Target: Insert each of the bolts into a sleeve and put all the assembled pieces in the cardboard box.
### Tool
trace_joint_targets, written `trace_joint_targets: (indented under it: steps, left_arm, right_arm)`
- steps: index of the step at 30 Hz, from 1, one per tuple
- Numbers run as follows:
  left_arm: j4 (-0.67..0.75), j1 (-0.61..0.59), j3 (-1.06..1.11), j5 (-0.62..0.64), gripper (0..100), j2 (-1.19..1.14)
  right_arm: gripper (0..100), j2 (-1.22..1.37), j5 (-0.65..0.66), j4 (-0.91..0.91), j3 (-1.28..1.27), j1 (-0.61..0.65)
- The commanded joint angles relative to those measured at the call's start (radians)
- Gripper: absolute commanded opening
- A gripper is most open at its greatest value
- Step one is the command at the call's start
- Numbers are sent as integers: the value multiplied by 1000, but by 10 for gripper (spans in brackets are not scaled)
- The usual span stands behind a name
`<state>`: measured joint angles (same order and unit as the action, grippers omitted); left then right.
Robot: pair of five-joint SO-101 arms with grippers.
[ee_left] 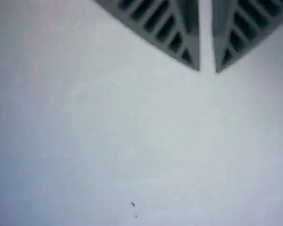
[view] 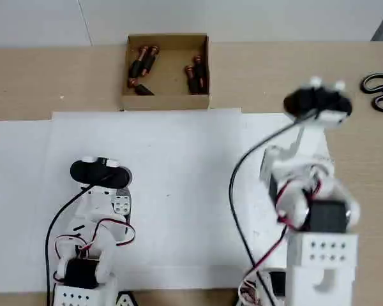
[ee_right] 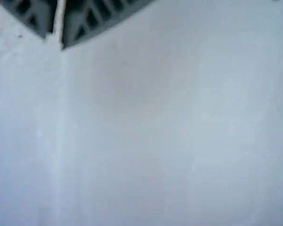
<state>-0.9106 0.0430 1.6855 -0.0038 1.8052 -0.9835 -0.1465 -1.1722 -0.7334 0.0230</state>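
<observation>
The box (view: 167, 102) is set at the far middle of the table (view: 51, 76), just beyond the paper (view: 179, 191). Assembled pieces are held inside it, with a left cluster (view: 142, 64) and a right cluster (view: 196, 73) lying apart. The left gripper (ee_left: 207, 70) is held low over the near left of the paper, its fingers drawn together to a thin slit. The right gripper (ee_right: 57, 42) is held over the paper's right side, closed likewise. Scissors (view: 380, 91) are seen at the far right.
</observation>
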Motion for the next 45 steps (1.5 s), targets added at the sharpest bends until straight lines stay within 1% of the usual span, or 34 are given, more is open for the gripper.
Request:
trace_joint_targets:
  steps: [1,8,15,19,22,29,31,35,45]
  left_arm:
    - [2,3,-10,2,7,11]
    - [2,3,-10,2,7,11]
    - [2,3,-10,2,7,11]
    - [2,3,-10,2,7,11]
    - [2,3,-10,2,7,11]
    - [2,3,-10,2,7,11]
    - [2,3,-10,2,7,11]
    - [2,3,-10,2,7,11]
    - [2,3,-10,2,7,11]
  right_arm:
    - [2,-142,23,124,-210,-18]
    - [2,-369,25,280,-535,-36]
    - [2,-664,29,318,-753,-33]
    - [2,-849,117,320,-885,-36]
    - [2,-814,110,325,-890,-36]
    - [3,-832,109,334,-916,-30]
    - [3,-831,109,325,-948,-30]
    - [3,-829,103,243,-950,-33]
    - [3,-831,104,242,-948,-58]
